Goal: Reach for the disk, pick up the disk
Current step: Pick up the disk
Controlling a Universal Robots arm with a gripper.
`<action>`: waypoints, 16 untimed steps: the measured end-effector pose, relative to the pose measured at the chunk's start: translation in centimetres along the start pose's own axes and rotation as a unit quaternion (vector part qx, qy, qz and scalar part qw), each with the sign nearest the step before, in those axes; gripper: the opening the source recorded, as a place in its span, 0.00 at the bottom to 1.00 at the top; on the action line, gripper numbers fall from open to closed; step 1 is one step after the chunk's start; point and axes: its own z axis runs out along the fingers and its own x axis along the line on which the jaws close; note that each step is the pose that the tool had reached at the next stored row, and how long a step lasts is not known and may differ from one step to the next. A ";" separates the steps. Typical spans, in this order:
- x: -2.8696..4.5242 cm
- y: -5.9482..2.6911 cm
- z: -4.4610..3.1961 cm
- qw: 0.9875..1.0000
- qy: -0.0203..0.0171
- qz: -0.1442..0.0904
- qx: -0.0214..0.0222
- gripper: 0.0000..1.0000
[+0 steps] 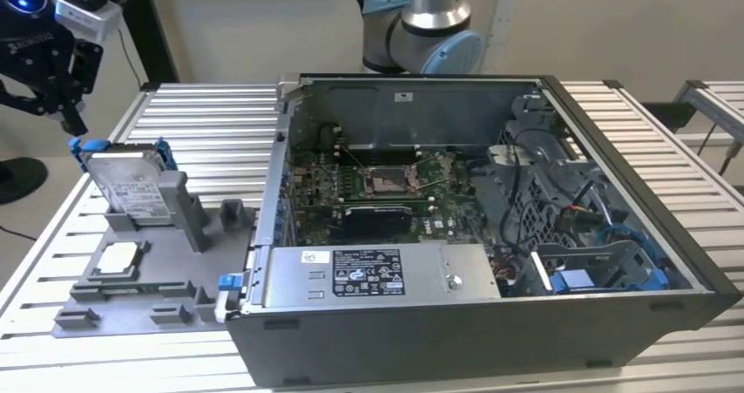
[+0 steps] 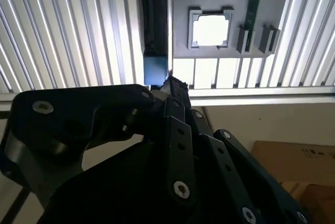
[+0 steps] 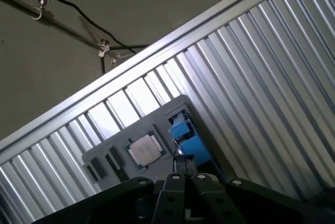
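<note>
1. The black gripper (image 1: pixel 75 125) hangs tilted downward, its fingertips drawn together.
2. Just below the tips is the blue-framed, flat silver-grey metal disk (image 1: pixel 125 184); contact cannot be told.
3. The disk leans on edge in a grey plastic fixture (image 1: pixel 174 267) beneath the gripper.

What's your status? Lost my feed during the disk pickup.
Hand at upper blue corner of disk, contact unclear. It sits propped in grey fixture, not lifted. Nothing between them.

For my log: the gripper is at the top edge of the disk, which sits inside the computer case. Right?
No. The exterior view shows the disk in the grey fixture beside the computer case, not inside it; the gripper is at its top edge.
</note>
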 end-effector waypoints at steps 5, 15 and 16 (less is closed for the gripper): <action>0.00 0.00 0.00 1.000 0.002 -0.027 0.002 0.00; 0.00 0.00 0.01 0.998 0.006 -0.070 0.004 0.00; 0.00 0.00 0.01 0.997 0.007 -0.074 0.004 0.00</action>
